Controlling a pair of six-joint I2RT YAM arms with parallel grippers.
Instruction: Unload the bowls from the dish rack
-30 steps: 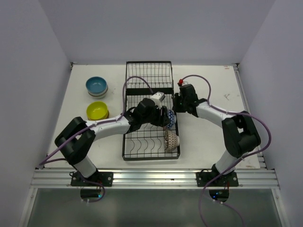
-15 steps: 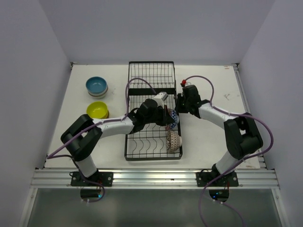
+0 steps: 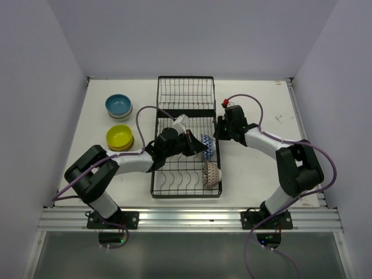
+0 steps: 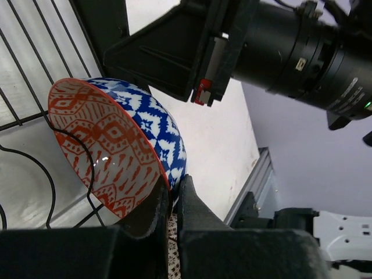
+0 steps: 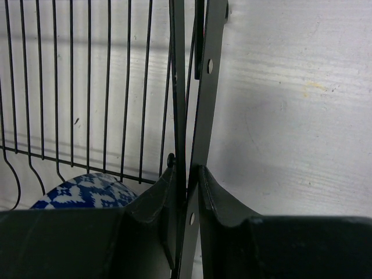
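Note:
The black wire dish rack [image 3: 186, 77] lies in the middle of the table. A bowl [image 3: 207, 146] with a blue zigzag outside and an orange-red patterned inside [image 4: 110, 145] stands on edge in it. My left gripper [image 3: 196, 145] [image 4: 173, 187] is shut on that bowl's rim, one finger inside and one outside. A brown-patterned bowl [image 3: 212, 173] rests on its side nearer the front. My right gripper [image 3: 218, 131] [image 5: 189, 174] is shut on the rack's right side rail [image 5: 206, 75]; the blue bowl [image 5: 87, 192] shows just beyond the wires.
At the far left of the table a blue bowl tops a small stack [image 3: 118, 106], and a yellow-green bowl tops another stack [image 3: 120, 136] in front of it. My right arm [image 4: 279, 46] is close beside the held bowl.
My left gripper has shut on the blue zigzag bowl's rim and the arm has drawn back a little to the left. The right gripper keeps its hold on the rail.

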